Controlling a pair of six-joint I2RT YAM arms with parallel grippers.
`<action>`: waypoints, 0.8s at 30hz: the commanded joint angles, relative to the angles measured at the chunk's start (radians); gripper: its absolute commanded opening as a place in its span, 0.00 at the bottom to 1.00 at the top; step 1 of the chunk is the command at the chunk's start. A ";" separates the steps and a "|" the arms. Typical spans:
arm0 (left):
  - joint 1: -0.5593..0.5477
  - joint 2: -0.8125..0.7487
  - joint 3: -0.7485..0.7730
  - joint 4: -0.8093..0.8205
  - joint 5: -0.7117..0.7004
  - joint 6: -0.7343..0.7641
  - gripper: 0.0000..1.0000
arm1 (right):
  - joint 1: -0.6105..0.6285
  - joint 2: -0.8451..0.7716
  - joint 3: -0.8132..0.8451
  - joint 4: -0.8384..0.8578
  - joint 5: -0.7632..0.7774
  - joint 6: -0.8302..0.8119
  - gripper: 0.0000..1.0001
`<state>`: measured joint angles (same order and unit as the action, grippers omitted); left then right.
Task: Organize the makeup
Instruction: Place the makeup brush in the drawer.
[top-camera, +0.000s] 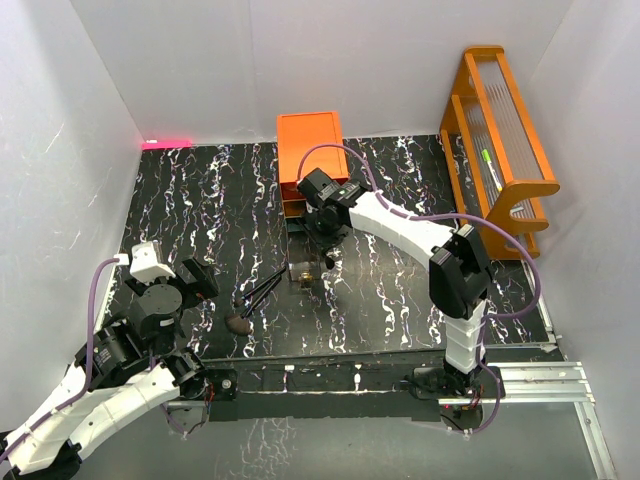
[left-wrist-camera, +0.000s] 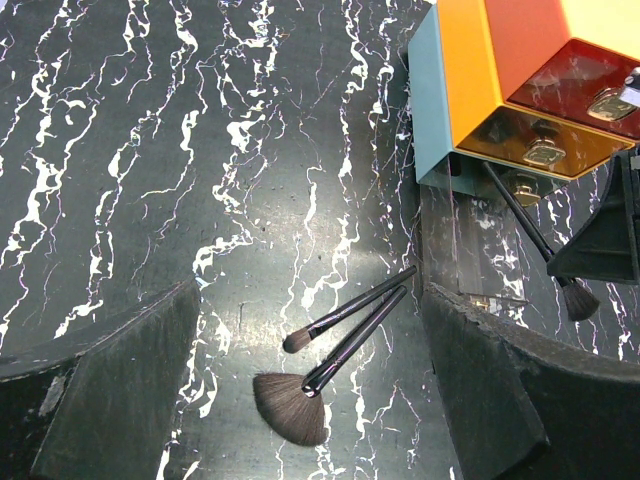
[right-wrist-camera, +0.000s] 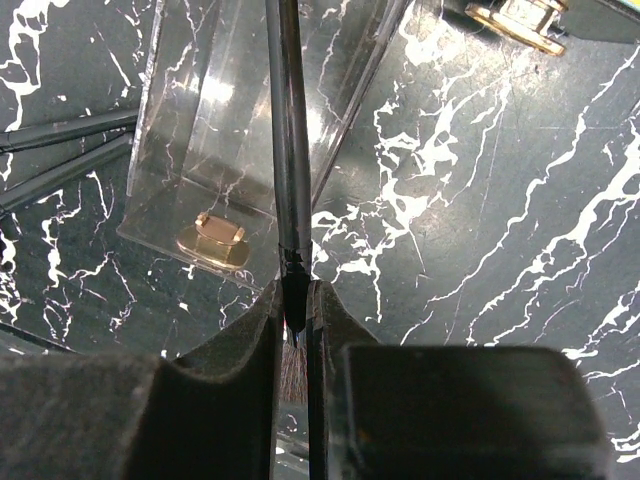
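I count three long black makeup brushes with brown heads. Two lie side by side on the black marbled worktop (top-camera: 400, 290): a fan brush (left-wrist-camera: 330, 372) and a small round-tipped brush (left-wrist-camera: 350, 305), their handles nearly touching, in front of the orange drawer chest (left-wrist-camera: 520, 80) and just to its left. The third brush (right-wrist-camera: 288, 150) is in my right pincer (right-wrist-camera: 295, 300), whose fingers are pressed together on it just above the bristles. Its handle runs away from the fingers over one clear acrylic drawer with a gold knob (right-wrist-camera: 215, 240), which sits on the worktop in front of the chest. Whether the handle's far end touches that drawer I cannot tell.

My left pincer (left-wrist-camera: 310, 300) is spread wide and holds nothing, hanging to the left of the two loose brushes with one finger on each side of them in its wrist view.

One orange wooden rack (top-camera: 500, 130) stands at the far right.
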<state>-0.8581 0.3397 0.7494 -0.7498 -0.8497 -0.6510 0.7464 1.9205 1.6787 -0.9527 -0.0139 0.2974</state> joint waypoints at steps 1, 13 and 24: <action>0.005 0.009 0.016 -0.011 -0.015 0.007 0.91 | 0.004 0.014 0.078 0.013 0.040 0.000 0.08; 0.004 0.001 0.015 -0.011 -0.014 0.007 0.91 | 0.027 0.090 0.164 -0.019 0.060 -0.001 0.08; 0.004 -0.007 0.014 -0.009 -0.011 0.008 0.91 | 0.062 0.055 0.178 -0.050 0.110 0.022 0.08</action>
<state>-0.8581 0.3382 0.7494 -0.7498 -0.8497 -0.6506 0.7898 2.0129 1.8122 -1.0210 0.0517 0.2996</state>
